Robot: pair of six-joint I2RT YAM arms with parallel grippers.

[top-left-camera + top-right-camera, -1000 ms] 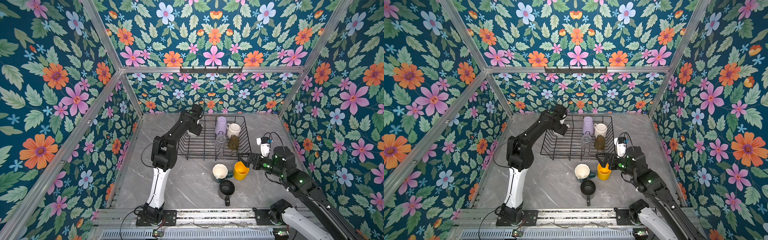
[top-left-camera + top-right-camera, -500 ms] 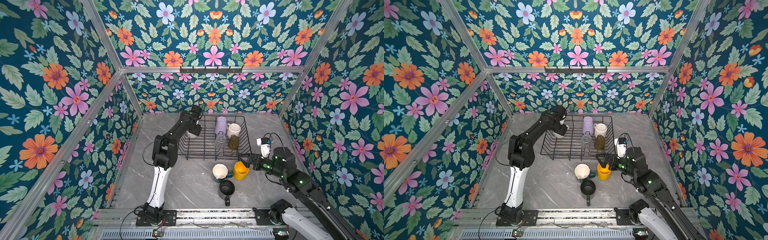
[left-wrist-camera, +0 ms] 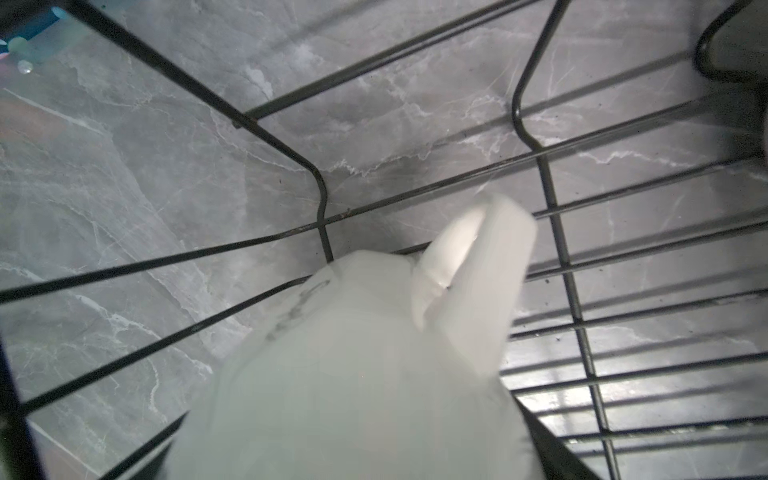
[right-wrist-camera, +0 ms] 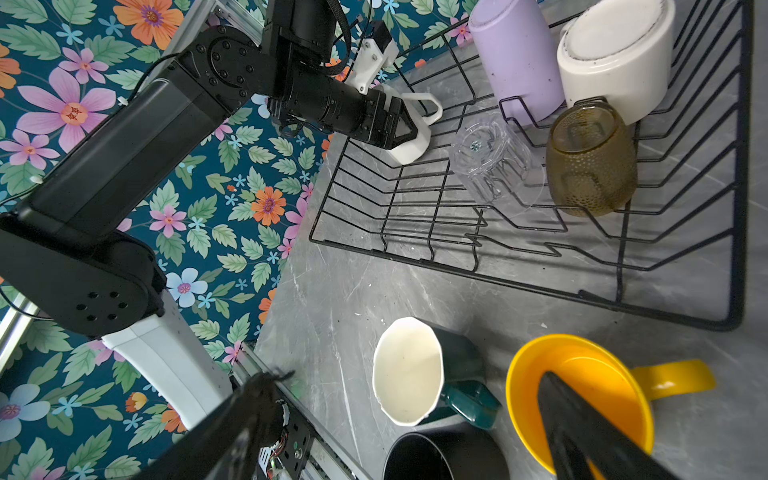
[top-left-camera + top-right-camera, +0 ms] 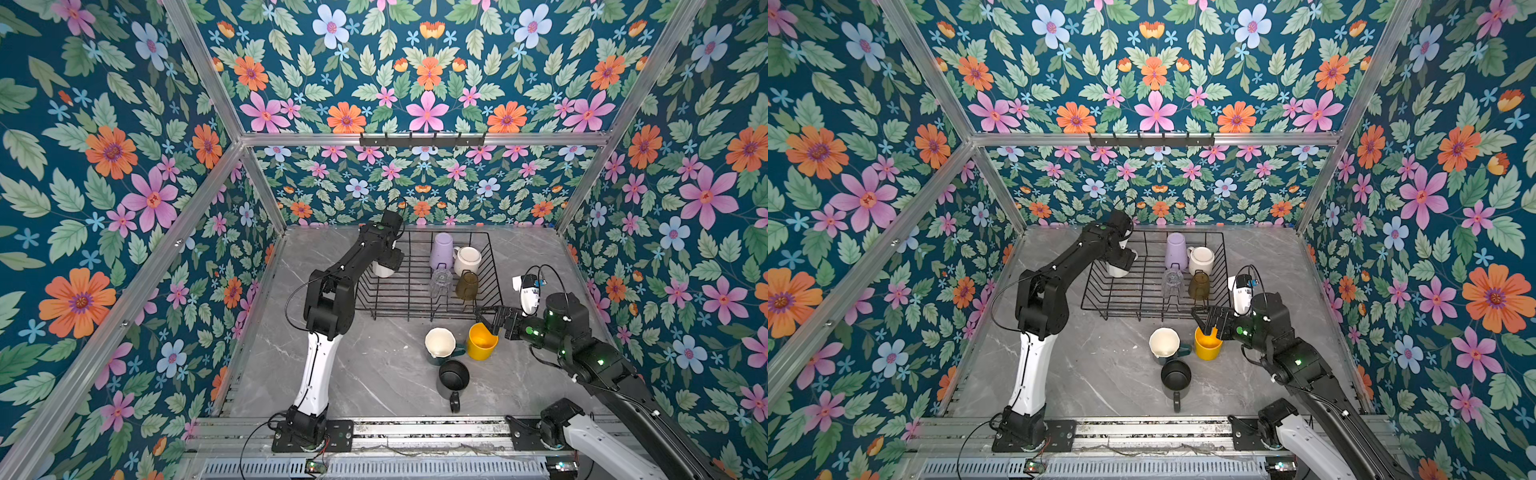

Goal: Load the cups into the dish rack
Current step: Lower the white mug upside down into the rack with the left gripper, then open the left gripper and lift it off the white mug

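Dish rack (image 5: 409,286) is free mid-floor; upturned cups (image 5: 442,251) crowd its right

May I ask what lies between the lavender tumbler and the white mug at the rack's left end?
Only bare rack wires lie between tumbler and mug, in both top views.

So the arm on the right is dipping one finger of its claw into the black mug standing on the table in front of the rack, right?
Not the black mug, nor any other. In the right wrist view one finger of the right gripper only overlaps the yellow mug from high above, which stands on the table in front of the dish rack.
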